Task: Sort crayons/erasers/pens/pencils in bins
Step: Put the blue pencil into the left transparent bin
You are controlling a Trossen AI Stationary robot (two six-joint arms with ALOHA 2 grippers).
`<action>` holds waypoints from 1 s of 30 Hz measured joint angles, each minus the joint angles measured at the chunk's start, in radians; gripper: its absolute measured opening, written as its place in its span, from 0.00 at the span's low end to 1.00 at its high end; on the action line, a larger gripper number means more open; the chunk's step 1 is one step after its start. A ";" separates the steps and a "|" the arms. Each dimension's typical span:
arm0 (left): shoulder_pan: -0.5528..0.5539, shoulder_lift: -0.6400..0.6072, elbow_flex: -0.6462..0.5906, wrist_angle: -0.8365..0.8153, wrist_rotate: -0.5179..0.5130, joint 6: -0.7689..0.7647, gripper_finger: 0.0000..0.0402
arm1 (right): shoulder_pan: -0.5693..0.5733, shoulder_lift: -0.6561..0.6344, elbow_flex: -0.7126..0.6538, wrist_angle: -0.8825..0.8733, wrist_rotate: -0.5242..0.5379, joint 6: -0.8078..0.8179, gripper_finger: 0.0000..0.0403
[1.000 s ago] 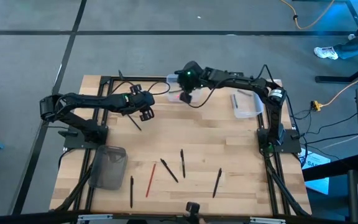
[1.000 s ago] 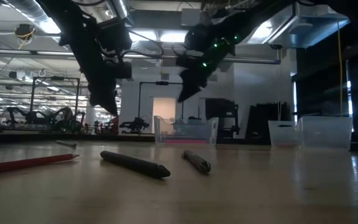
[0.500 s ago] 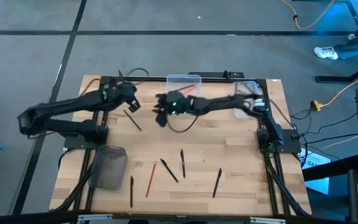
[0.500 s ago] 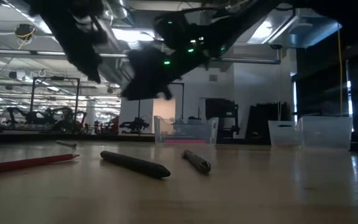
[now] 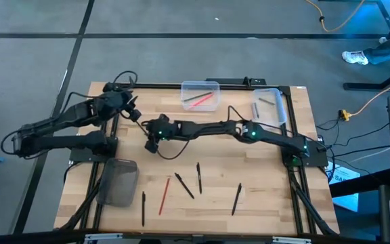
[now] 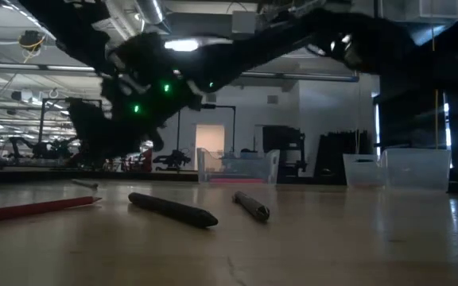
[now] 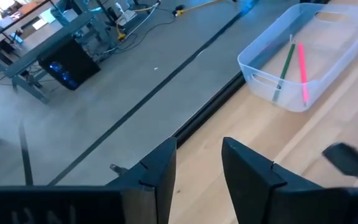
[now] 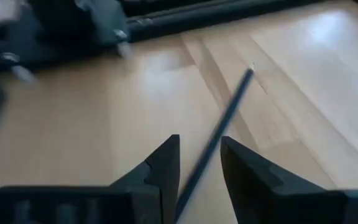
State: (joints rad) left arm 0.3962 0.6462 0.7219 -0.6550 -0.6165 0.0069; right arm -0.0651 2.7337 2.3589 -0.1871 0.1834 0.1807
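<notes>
The right arm reached far across the tabletop [image 5: 263, 169] toward the left side, its right tool [image 5: 152, 141] low over the wood. In the right wrist view, the 2 fingers [image 8: 160, 171] stood apart with a thin dark pencil [image 8: 219, 140] lying on the wood in the gap between them; neither finger visibly touched it, so nothing was clamped.

The left arm was drawn back at the far left corner, and the left tool [image 5: 131, 108] sat near the table's far edge. Its fingers [image 7: 157, 174] were apart with nothing between them.

The 3 bins were spread out. A clear bin [image 5: 185, 99] at the far edge, near the middle, held a pink stick and a green one, seen more plainly in the left wrist view. A 2nd clear bin [image 5: 281, 115] lay toward the far right corner with some dark items inside, too small to name. The smoky grey bin [image 5: 118, 181] stood at the near left.

On the near half of the tabletop lay a red pencil [image 5: 163, 196] and 4 dark pens or pencils [image 5: 198, 177], apart from one another and outside every bin.
</notes>
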 joint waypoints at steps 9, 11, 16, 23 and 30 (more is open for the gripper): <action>0.000 -0.005 0.000 0.005 0.001 0.028 0.31 | -0.014 0.019 -0.104 0.068 -0.110 0.070 0.30; 0.000 -0.005 0.000 0.009 0.001 0.029 0.31 | -0.014 0.018 -0.116 0.070 -0.109 0.050 0.30; 0.000 -0.005 0.000 0.010 0.001 0.029 0.31 | -0.013 0.019 -0.117 0.060 -0.101 0.035 0.30; 0.000 -0.005 0.000 0.010 0.001 0.029 0.31 | -0.014 0.017 -0.080 -0.115 -0.094 -0.008 0.15; 0.000 -0.005 0.000 0.010 0.000 0.042 0.31 | -0.005 -0.018 0.005 -0.541 -0.092 -0.104 0.04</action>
State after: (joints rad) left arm 0.3960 0.6411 0.7216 -0.6449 -0.6163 0.0486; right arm -0.0702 2.7159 2.3638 -0.7279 0.0919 0.0769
